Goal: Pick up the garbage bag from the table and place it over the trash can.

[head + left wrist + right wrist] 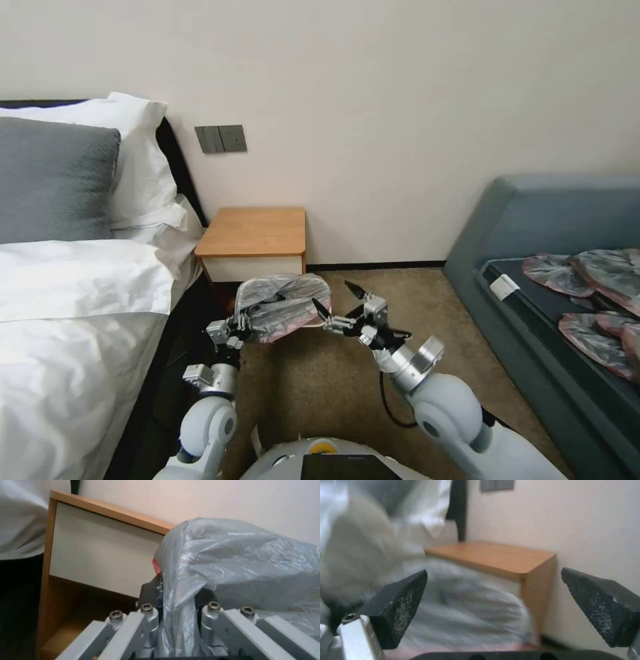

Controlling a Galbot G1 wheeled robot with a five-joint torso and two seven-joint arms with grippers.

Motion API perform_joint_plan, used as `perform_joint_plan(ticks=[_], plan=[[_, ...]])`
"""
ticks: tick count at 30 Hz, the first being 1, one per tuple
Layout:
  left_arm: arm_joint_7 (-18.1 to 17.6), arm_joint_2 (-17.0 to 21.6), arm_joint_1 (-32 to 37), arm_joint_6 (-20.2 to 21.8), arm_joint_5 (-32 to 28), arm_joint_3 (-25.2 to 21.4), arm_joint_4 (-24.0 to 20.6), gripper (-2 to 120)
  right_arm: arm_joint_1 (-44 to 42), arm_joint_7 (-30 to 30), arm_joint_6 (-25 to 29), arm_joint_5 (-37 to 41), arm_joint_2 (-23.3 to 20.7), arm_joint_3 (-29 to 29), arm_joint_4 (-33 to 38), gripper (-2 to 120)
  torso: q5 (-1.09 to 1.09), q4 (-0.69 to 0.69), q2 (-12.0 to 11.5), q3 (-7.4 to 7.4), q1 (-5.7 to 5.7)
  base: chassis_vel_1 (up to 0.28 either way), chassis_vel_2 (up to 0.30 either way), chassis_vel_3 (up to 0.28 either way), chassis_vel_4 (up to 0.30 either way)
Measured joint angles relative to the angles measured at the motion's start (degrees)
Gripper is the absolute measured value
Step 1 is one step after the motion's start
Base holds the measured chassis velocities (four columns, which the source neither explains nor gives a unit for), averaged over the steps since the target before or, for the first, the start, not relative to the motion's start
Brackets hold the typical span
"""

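- Translucent grey plastic with a pinkish-red rim: that is the garbage bag [283,307], and I see it draped over the trash can in front of the table [253,232], below the level of its orange-brown top and covering part of the white drawer front.
- My left gripper [241,327] sits in front of the table and pinches a gathered fold of the bag; in the left wrist view the plastic [240,565] runs down between the closed fingers [148,615].
- My right gripper [339,299] is also in front of the table, just beside the bag's far edge from the left one. Its jaws are spread wide with nothing between them; one dark fingertip [321,309] looks to be at the bag's rim, but I cannot tell whether it touches.
- In the right wrist view the bag [463,615] is a grey blur below the table's corner [506,560], between the two black pads [401,605].
- The tabletop carries nothing.
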Motion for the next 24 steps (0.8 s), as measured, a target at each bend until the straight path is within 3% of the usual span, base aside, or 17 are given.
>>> perform_joint_plan(ticks=[1, 2, 6, 7, 10, 24], plan=[[0.0, 0.0, 0.1, 0.1, 0.0, 0.0, -0.1, 10, 0.2, -3.2, 2.9, -6.9, -0.3, 0.8, -1.9, 100, 0.01, 0.0, 0.0, 0.0, 0.0, 0.0, 0.0, 0.0, 0.0], [0.0, 0.0, 0.1, 0.1, 0.0, 0.0, -0.1, 10, 0.2, -3.2, 2.9, -6.9, -0.3, 0.8, -1.9, 100, 0.01, 0.0, 0.0, 0.0, 0.0, 0.0, 0.0, 0.0, 0.0], [0.1, -0.3, 0.4, 0.4, 0.2, 0.2, -0.6, 10, 3.6, -10.3, 8.9, -30.5, -2.9, 0.5, -5.4, 100, -0.01, 0.0, 0.0, 0.0, 0.0, 0.0, 0.0, 0.0, 0.0], [0.1, -0.3, 0.4, 0.4, 0.2, 0.2, -0.6, 10, 3.6, -10.3, 8.9, -30.5, -2.9, 0.5, -5.4, 100, -0.01, 0.0, 0.0, 0.0, 0.0, 0.0, 0.0, 0.0, 0.0], [0.3, -0.4, 0.6, 0.5, 0.3, 0.2, -0.8, 10, 7.8, -12.8, 11.0, -40.5, -3.2, -0.4, -6.9, 100, 0.0, 0.04, 0.0, 0.0, 0.0, 0.0, 0.0, 0.0, 0.0], [0.4, -0.4, 0.2, 0.6, 0.7, 0.6, -0.7, 10, 10.0, -15.9, 10.6, -45.1, -6.3, -0.2, -6.9, 100, -0.01, 0.0, 0.0, 0.0, 0.0, 0.0, 0.0, 0.0, 0.0]])
